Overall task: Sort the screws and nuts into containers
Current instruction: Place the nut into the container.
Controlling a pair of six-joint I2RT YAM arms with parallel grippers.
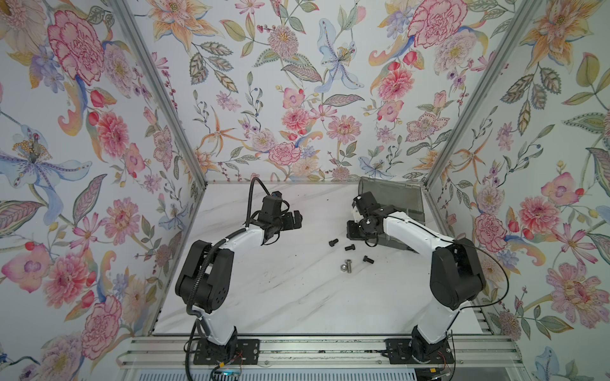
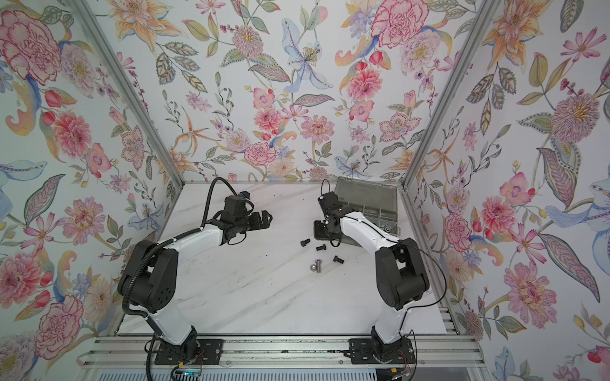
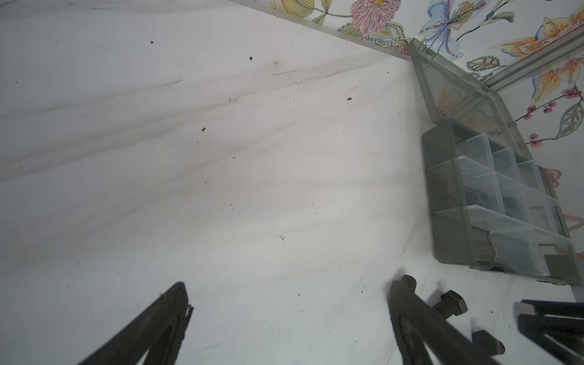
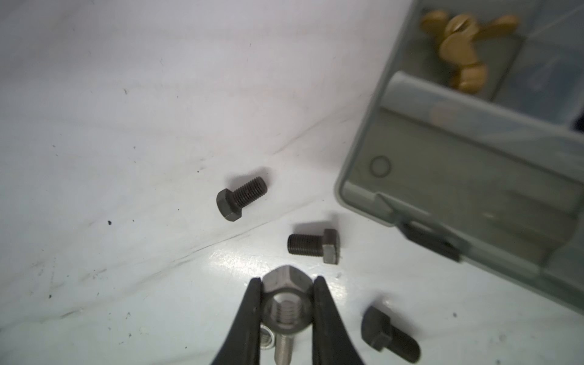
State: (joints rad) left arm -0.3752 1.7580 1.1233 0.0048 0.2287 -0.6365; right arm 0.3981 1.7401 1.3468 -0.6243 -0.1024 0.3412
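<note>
The right gripper (image 4: 288, 284) has one! Its two black fingers are pinched onto a shiny silver hexagonal nut (image 4: 268, 305), flat sides against the fingers, centre hole facing the wrist camera. Through that hole and just beneath it shows a silver threaded screw (image 4: 282, 347), with a smaller silver nut (image 4: 268, 341) right beside it. Whether those two touch is hard to call.

In a top view the right gripper (image 1: 352, 232) hangs over the right half of the white marble-patterned tabletop (image 1: 280, 297), at the organizer's near left corner. Three black hex-head screws (image 1: 349, 247) lie on their sides just beside it, toward the near edge, each apart from the others. The silver screw (image 1: 350, 266) lies a little nearer still.

Over in the far right corner of the tabletop sits the grey translucent plastic organizer box (image 2: 379, 211), with its hinged lid (image 1: 389, 194) standing open by the far edge. Clear walls split it into small compartments. In the right wrist view, brass-coloured winged pieces (image 4: 464, 47) lie in one of them.

The left gripper (image 1: 295, 220) is spread wide with nothing between its fingers. It hovers over the middle of the tabletop, toward the far edge, well apart from the box.
</note>
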